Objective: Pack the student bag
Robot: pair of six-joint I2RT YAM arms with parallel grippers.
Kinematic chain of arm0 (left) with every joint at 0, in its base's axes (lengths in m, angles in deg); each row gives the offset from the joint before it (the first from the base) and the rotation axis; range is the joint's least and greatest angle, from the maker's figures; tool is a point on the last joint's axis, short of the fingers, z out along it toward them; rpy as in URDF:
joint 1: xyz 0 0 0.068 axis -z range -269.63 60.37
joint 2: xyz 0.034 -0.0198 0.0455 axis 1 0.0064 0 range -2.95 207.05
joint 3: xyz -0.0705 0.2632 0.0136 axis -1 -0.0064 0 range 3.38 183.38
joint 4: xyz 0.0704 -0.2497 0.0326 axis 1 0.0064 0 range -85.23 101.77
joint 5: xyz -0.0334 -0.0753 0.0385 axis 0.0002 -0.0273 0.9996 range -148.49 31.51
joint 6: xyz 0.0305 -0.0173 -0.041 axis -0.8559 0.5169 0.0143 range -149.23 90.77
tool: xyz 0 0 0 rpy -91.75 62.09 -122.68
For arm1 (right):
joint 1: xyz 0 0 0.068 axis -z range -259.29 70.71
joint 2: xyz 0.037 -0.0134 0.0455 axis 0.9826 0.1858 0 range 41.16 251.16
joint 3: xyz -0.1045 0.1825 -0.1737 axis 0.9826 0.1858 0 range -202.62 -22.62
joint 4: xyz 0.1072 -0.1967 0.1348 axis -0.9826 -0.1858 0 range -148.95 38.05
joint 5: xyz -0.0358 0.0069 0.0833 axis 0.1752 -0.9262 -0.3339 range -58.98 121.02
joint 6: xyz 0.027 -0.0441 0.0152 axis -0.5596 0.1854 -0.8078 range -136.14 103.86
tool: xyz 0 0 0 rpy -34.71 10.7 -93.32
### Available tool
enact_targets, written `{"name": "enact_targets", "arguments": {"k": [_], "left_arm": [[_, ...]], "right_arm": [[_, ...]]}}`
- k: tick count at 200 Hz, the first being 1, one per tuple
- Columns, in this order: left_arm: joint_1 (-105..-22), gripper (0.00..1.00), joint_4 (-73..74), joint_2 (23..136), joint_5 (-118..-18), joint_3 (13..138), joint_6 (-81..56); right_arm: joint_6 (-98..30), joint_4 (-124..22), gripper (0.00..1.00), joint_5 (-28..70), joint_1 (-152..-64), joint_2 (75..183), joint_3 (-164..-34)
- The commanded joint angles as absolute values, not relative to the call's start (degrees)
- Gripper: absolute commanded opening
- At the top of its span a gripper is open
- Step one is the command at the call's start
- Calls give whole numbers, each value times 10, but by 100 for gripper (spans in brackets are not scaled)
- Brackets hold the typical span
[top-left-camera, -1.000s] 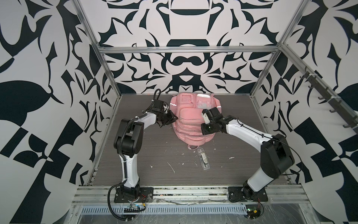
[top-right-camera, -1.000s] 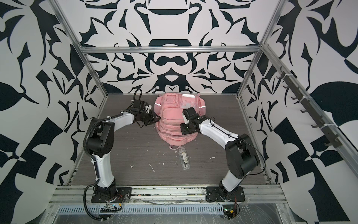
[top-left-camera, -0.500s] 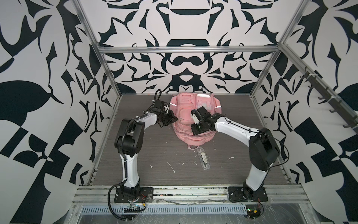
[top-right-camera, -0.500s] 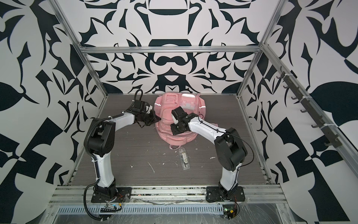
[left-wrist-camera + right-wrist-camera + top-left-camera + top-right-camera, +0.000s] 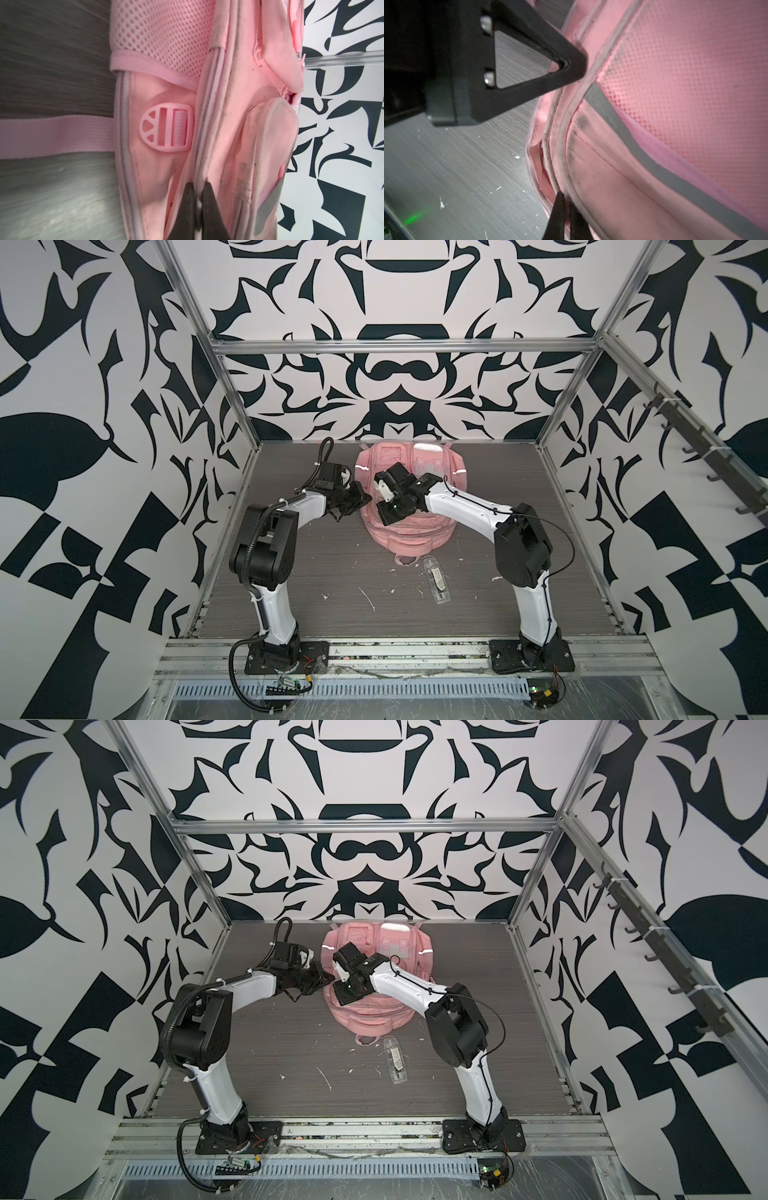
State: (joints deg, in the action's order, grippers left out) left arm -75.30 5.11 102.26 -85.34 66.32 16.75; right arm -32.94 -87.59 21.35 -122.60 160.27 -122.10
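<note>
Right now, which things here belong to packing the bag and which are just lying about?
Job: student bag; left hand, shut on its side seam; right hand, shut at its edge; clear case, probably to pack.
Lying about: white scraps; wall hook rail.

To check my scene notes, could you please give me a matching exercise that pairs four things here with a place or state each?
Things:
1. left gripper
2. student bag
3. clear case
4. strap buckle

Places or states:
A. pink plastic, on the bag's side panel
B. shut on an edge seam of the bag
C. lying on the table, on the near side of the bag
D. pink fabric, lying at the far middle of the table

Pairs: 1-B, 2-D, 3-C, 4-A
</note>
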Motion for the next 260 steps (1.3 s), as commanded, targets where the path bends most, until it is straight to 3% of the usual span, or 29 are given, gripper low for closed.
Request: {"name": "enact_targets", "arguments": {"k": [1,54,121,242,260], "left_arm": [[-769,0,47,977,-829,607,196],[-746,0,-57,902,-758,467,285],[-683,0,-61,929,-770,518,288],[-665,0,-77,924,-782,513,294],[-666,6,-67,924,-788,515,289]], "right_arm": [[-330,-848,0,208,-1222,1597,-1254],[-324,-843,0,205,-1222,1591,-1241],[-335,-835,0,200,-1229,1578,-1207],[-373,-819,0,172,-1237,1613,-1278],[-372,-819,0,180,-1234,1604,-1265]]}}
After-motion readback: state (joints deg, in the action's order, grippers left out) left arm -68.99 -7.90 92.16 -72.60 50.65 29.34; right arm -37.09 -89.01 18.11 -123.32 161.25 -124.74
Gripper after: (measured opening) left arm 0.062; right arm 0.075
